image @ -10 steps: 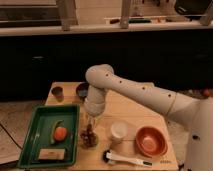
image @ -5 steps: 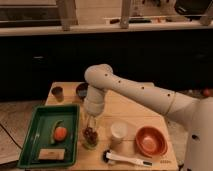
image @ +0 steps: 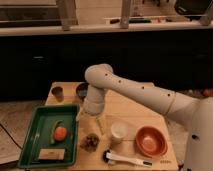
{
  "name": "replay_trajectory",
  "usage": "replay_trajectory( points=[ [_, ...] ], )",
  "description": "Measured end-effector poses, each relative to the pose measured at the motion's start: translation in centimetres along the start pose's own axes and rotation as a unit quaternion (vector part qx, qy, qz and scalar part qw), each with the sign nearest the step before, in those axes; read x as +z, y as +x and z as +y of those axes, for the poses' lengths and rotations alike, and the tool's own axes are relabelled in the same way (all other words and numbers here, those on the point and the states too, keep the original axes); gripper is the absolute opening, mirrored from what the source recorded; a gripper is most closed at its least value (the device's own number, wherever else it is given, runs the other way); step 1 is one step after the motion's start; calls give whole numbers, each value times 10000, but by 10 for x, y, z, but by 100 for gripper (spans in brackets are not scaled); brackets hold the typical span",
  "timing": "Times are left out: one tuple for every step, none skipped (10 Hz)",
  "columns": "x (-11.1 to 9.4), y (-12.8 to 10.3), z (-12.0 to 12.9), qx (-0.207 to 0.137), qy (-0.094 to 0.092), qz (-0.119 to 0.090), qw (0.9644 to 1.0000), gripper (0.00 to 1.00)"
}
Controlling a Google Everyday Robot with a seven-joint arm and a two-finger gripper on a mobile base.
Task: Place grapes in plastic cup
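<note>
While jaws (image: 98, 120), state unclear, hover, grapes (image: 91, 142) sit just below in plastic cup (image: 90, 147).

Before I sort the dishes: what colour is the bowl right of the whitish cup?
Orange bowl, in the camera view; the pincer hangs over the grapes.

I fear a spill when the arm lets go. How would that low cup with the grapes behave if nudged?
The plastic cup looks small and thin, so probably light and easily slid across the table. Its low, wide shape should resist tipping. The grapes seem to sit inside, adding some weight. The gripper hangs just above, so a brush could shift it.
</note>
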Motion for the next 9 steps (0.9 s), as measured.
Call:
replay_trajectory(
  points=[
    [0,-1,0,-18,-2,14,10000,80],
    [-1,-1,0,-22,-10,37,10000,80],
    [-1,-1,0,-16,-23,54,10000,80],
    [-1,-2,-1,-20,-39,82,10000,80],
    [-1,-3,-1,-25,-50,101,9999,80],
    [0,-3,-1,-24,-72,135,9999,80],
    [0,-3,0,-20,-81,156,9998,80],
    [0,-3,-1,-21,-80,156,9998,80],
    [0,-3,-1,-26,-80,155,9998,80]
  ],
)
